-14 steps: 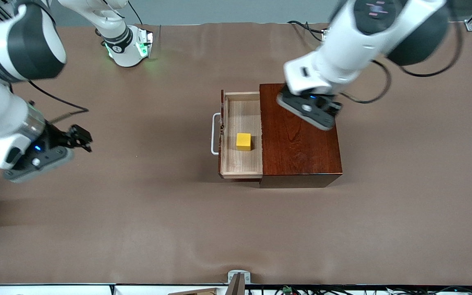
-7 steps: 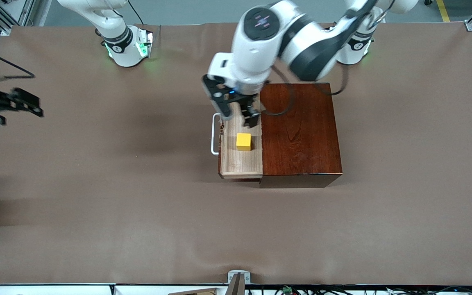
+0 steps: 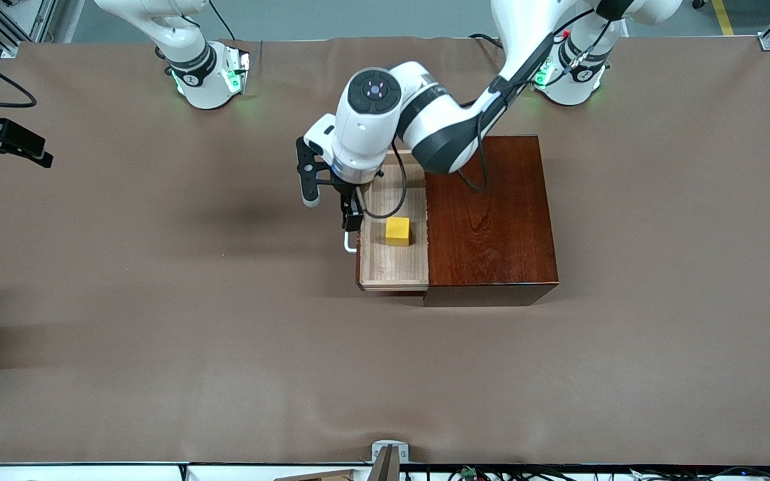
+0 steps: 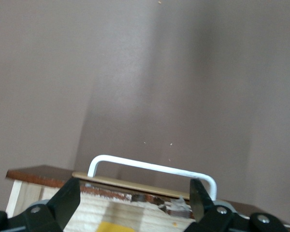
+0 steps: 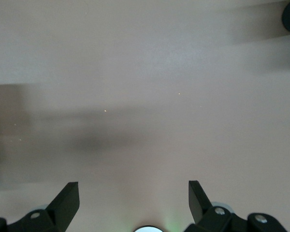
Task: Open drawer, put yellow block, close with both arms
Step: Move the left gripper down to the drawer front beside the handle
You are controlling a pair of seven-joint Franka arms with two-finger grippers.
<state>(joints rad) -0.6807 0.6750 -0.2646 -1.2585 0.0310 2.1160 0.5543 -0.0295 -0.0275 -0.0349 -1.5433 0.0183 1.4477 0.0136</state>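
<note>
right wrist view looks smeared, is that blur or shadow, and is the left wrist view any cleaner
Right wrist view: soft streaky shadows smear across the bare table, nothing crisp except the open right gripper. Left wrist view: cleaner, the white handle reads sharply between the open left gripper fingers, with a broad soft shadow band on the table. Front view: the wooden box top shows glossy sheen.

Block (image 3: pixel 398 231) in open drawer (image 3: pixel 395 267); left pincer (image 3: pixel 353 215) seemingly over handle (image 3: pixel 347 244).
</note>
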